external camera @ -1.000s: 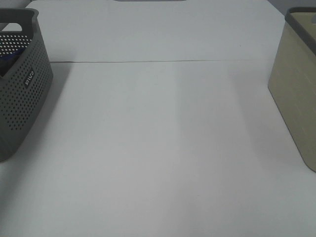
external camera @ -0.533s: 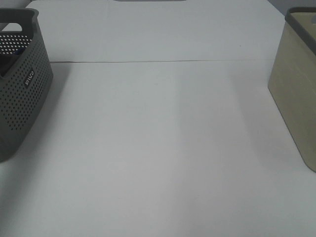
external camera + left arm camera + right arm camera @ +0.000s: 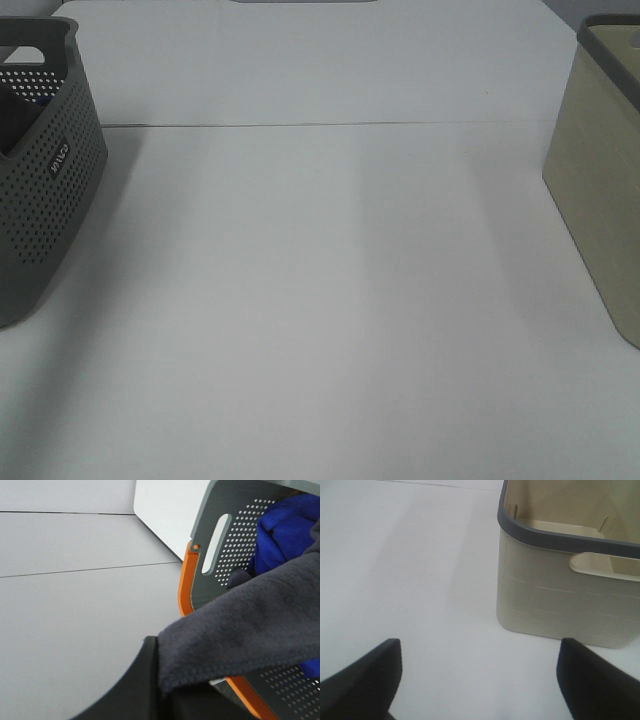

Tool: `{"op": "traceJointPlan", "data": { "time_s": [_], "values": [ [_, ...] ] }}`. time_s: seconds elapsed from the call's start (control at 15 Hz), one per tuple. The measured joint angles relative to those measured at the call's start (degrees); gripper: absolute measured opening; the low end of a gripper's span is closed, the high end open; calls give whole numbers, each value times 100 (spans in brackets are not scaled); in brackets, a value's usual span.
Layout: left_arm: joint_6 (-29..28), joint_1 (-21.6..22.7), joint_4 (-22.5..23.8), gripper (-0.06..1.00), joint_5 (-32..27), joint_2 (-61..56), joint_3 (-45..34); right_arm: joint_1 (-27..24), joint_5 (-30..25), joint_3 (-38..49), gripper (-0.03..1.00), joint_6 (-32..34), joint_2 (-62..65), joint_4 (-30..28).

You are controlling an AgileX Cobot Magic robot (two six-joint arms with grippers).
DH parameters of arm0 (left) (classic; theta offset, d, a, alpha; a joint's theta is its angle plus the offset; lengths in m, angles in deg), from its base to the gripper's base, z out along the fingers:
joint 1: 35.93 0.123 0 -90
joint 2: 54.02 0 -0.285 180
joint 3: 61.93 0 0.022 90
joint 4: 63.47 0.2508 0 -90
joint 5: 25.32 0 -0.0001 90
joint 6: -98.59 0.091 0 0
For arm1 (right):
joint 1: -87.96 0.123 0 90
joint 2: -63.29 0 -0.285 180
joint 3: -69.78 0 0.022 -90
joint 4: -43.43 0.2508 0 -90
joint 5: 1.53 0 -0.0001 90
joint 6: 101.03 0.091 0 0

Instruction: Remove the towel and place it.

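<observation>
At the left edge of the tabletop [image 3: 320,300] stands the grey perforated basket [image 3: 45,180], with a blue cloth [image 3: 285,525] inside it. The left fingers [image 3: 132,690] are closed, seemingly pinching the towel [image 3: 250,625] by its edge, though the contact itself is hidden; the towel stretches from them across the basket's rim. The right fingers [image 3: 365,680] are spread wide, holding nothing, above the tabletop near the beige basket [image 3: 555,595]
</observation>
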Motion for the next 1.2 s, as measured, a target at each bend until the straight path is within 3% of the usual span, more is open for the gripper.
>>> {"op": "traceJointPlan", "data": {
  "time_s": [0.4, 0.73, 0.8, 1.2],
  "values": [
    [-647, -579, 103, 0, -613, -52, 951, 0, 0, 0, 82, 0, 0, 0],
    [-733, -1490, 115, 0, -842, -52, 1324, 0, 0, 0, 82, 0, 0, 0],
    [-819, -1925, 275, 0, -882, -46, 1392, 0, 0, 0, 82, 0, 0, 0],
    [-837, -2916, 693, 0, -945, -40, 1816, 0, 0, 0, 82, 0, 0, -6]
  ]
}}
